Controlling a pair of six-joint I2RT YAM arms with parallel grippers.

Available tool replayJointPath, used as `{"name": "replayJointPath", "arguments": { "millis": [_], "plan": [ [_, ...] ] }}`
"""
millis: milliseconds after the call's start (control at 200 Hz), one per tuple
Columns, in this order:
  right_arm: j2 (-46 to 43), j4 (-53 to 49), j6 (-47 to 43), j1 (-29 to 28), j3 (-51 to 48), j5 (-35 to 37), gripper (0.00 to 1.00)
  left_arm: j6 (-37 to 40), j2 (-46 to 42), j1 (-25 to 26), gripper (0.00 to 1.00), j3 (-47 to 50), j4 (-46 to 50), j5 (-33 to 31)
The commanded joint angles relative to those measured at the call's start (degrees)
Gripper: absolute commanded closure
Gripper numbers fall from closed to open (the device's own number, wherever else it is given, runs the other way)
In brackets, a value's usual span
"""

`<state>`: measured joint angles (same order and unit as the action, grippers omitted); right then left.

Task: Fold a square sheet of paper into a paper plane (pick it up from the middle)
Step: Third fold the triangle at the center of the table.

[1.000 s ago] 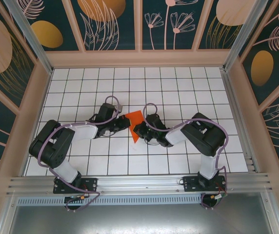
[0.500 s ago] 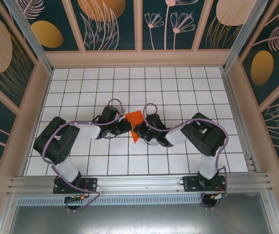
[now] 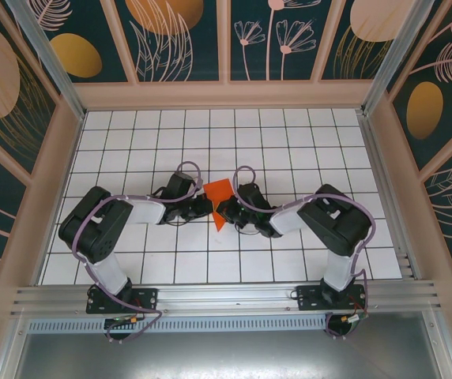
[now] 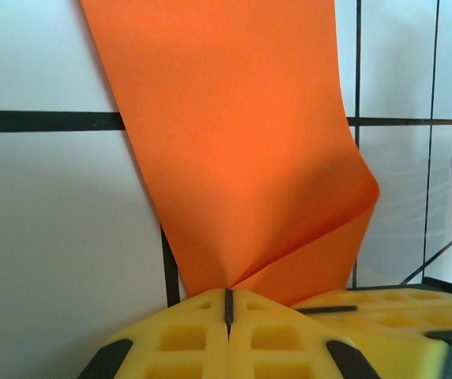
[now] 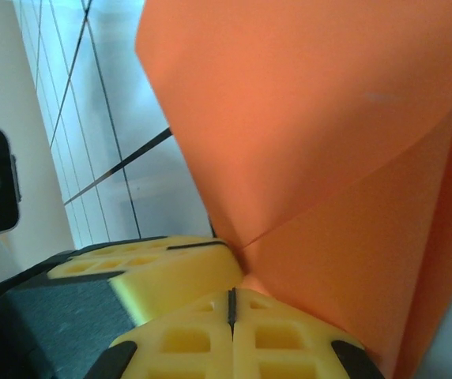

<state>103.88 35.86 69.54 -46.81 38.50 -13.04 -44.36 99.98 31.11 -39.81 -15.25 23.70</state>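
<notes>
The tiled table (image 3: 289, 150) lies under both jaws. The orange paper (image 4: 242, 158) rises from them, curled into a loose fold. The left gripper (image 4: 227, 296) and right gripper (image 5: 231, 296) sit side by side, each clamped tight on its corner. Best to move both together, lest the paper tear or crease crooked.

Smooth matt paper (image 4: 234, 142); glossy white tiles (image 4: 52, 237).

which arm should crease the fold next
Probably right: both pinch the square sheet of paper, but the open curl lies close against the right gripper, off to one side of the left gripper.
</notes>
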Motion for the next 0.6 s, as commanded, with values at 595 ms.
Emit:
{"name": "replayJointPath", "arguments": {
  "millis": [595],
  "plan": [
    [-1.9, -20.1, -18.0, 4.4, 7.3, -3.1, 1.0, 9.8, 5.0, 0.3, 1.0, -5.5, 8.9, -3.3]
  ]
}}
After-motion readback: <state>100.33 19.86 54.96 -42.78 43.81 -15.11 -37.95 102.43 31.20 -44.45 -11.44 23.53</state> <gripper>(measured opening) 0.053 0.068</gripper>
